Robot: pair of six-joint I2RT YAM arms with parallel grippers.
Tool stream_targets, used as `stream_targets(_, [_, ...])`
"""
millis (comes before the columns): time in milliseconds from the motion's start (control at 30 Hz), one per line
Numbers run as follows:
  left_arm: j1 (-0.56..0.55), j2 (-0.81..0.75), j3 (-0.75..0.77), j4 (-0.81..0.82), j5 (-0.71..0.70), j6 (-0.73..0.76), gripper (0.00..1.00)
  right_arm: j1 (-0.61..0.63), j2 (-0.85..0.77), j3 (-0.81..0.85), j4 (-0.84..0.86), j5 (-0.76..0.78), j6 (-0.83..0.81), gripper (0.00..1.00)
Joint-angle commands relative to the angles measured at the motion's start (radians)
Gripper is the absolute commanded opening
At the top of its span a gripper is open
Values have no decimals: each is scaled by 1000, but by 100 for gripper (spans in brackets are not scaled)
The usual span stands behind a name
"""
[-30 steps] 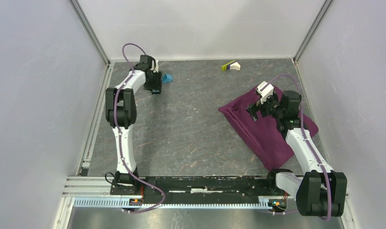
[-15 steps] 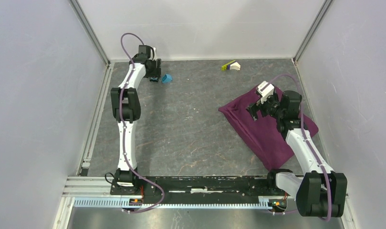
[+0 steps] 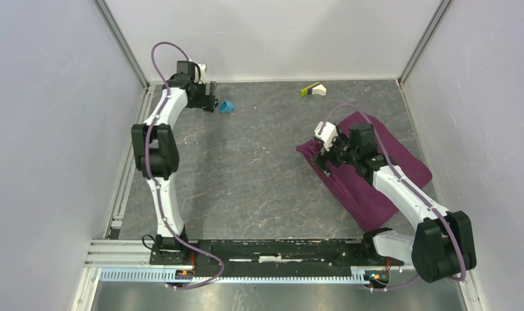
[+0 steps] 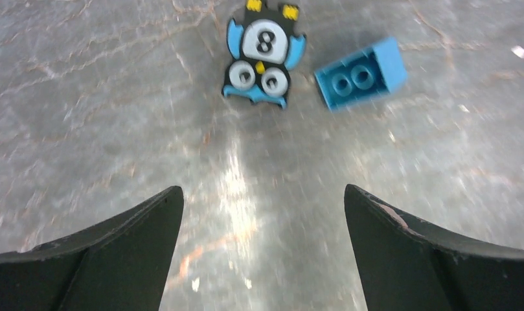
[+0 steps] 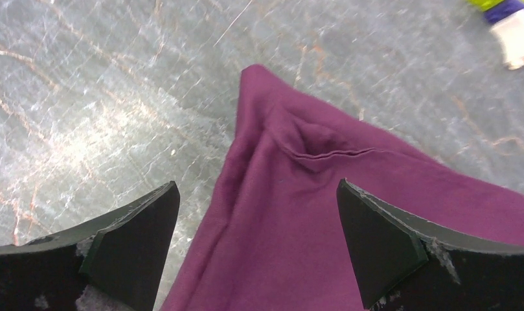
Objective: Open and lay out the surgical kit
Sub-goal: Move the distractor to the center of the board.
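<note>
Grey marbled table (image 3: pixel 246 168), nothing of the kit laid out on it yet. The large dark purple cloth (image 3: pixel 356 191) is a closed, folded bundle with its contents hidden. It lies directly under and behind the right claw (image 3: pixel 326 157). In the right wrist view its pointed corner and a small creased fold sit just ahead of the claw, between the fingers (image 5: pixel 256 194). The right claw has shifted over the last second from above the middle of the cloth to its left corner. The jaws are spread wide and hold nothing, and whether they touch the fabric I cannot tell. Judgement: it is lining up on that corner for the first unfold, so the task is barely started. The left claw (image 3: pixel 209 103) has pulled back toward the far-left corner. It is also wide open and empty (image 4: pixel 262 194), well apart from the cloth and so not helping yet. Ahead of it and to the right is the small blue block (image 4: pixel 361 72). A penguin tile marked 8 (image 4: pixel 262 55) lies straight ahead, just beside the block. The yellow-green and white piece (image 3: pixel 313 89) is well beyond the right claw, untouched.
</note>
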Motion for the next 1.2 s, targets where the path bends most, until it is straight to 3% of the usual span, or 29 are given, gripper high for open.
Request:
stream_targets(0, [4,-264,-186,103,69,55,100,48,66,43,-57,91,-30,98])
stream_targets(300, [3,-448,-398,136,152,38,100,92,174,59,-109,173,-45,73])
stream_targets(600, [-4,-401,-425,135,193,35,100,128,219,64,-109,209,-63,51])
stream_targets(833, [-66,-179,-253,139,112,-21,97,138,221,85,-114,213,-62,40])
stream_targets(1167, [-86,136,83,56,30,-134,75,141,204,79,-112,218,-64,40])
